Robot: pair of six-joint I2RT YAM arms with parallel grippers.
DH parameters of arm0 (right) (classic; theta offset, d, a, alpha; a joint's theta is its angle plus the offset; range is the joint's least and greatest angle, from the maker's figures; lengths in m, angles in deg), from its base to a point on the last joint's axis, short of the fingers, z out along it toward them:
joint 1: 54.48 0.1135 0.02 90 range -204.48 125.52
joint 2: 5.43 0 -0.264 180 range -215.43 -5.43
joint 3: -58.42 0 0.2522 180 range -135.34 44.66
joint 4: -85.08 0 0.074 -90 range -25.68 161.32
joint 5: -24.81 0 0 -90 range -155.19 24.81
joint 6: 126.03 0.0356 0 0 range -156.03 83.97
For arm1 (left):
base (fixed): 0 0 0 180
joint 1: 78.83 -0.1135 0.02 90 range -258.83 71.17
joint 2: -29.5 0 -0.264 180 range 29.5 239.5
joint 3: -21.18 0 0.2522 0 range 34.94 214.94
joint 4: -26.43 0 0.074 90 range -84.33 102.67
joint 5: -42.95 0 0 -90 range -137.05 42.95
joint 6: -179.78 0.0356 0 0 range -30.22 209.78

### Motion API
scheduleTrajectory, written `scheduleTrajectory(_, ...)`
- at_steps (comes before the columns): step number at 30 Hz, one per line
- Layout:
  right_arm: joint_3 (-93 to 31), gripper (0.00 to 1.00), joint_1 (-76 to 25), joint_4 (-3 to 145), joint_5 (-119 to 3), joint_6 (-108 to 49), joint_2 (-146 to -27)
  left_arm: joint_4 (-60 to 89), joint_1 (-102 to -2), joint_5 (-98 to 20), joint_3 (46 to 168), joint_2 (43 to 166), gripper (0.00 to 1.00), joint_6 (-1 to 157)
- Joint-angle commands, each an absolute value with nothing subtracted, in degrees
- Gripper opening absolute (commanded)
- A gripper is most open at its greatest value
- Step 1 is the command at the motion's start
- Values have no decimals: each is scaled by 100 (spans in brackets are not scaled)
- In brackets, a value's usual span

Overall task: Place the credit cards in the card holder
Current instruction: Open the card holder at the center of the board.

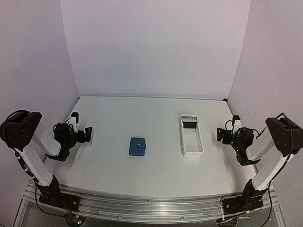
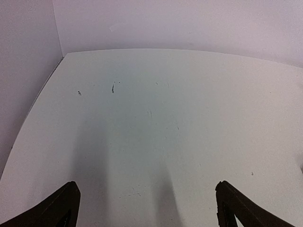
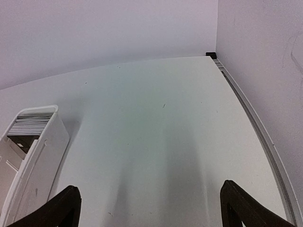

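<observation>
While both stand wide open and empty, the left tool [image 1: 88, 134] has the card holder [image 1: 138, 146] (folded shut) well to its right. The credit cards [image 3: 33, 124] sit packed in a white tray [image 3: 45, 151] left of the right tool [image 3: 149, 208], so a pinch may lift several.

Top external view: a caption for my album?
Open left gripper and right gripper flank closed blue card holder and white tray.

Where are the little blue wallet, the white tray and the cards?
Blue wallet [image 1: 138, 146]: top view, middle of its cover.
White tray [image 1: 192, 143]: top view, its bare floor.
Cards [image 3: 32, 125]: right wrist view, stacked edges at the tray's far end.
</observation>
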State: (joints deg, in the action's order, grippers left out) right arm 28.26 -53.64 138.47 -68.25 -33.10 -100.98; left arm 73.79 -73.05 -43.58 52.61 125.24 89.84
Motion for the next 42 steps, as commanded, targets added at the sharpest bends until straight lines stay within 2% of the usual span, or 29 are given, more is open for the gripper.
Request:
scheduleTrajectory(1, 2551, 98, -5360, 13517, -7170, -3182, -9569, 7631, -7329, -4296, 5348, 12416, 100, 9031)
scheduleTrajectory(6, 2018, 98, -5360, 12308, -7197, -2928, -8656, 7446, -7333, -4367, 5341, 12076, 100, 8907)
scheduleTrajectory(9, 1239, 98, -5360, 11423, -6369, -2470, -8158, 5122, -7330, -3199, 6232, 11078, 100, 9111)
scheduleTrajectory(12, -127, 98, -5207, 9800, -5922, -1899, -8197, 3693, -7312, -2346, 7120, 10671, 100, 8038)
scheduleTrajectory(14, -895, 98, -4655, 8940, -6187, -1925, -8324, 2884, -7200, -1718, 7686, 10700, 100, 7469)
scheduleTrajectory(18, -2458, 97, -3311, 7408, -7024, -1778, -8933, 892, -6690, -1642, 8385, 11108, 100, 6183)
scheduleTrajectory(21, -3378, 94, -2456, 6287, -7324, -1266, -9547, 212, -6286, -1307, 8624, 11421, 100, 6009)
scheduleTrajectory(24, -3770, 90, -1574, 5888, -7530, -731, -10063, -13, -5959, -1191, 8728, 11656, 99, 6016)
scheduleTrajectory(25, -3890, 88, -1340, 5778, -7617, -568, -10249, -53, -5880, -1163, 8766, 11764, 95, 6013)
scheduleTrajectory(28, -4195, 84, -718, 5407, -7827, -184, -10877, -203, -5681, -1006, 8956, 12227, 70, 5962)
scheduleTrajectory(30, -4371, 82, -438, 5264, -7832, 42, -11306, -250, -5517, -927, 9098, 12573, 62, 6015)
scheduleTrajectory(36, -5053, 75, -330, 5256, -6922, 510, -12598, 359, -5311, -611, 9131, 13327, 61, 5690)
scheduleTrajectory(42, -5376, 63, -277, 5130, -6802, 723, -13086, 1052, -5104, -608, 8999, 13607, 61, 5421)
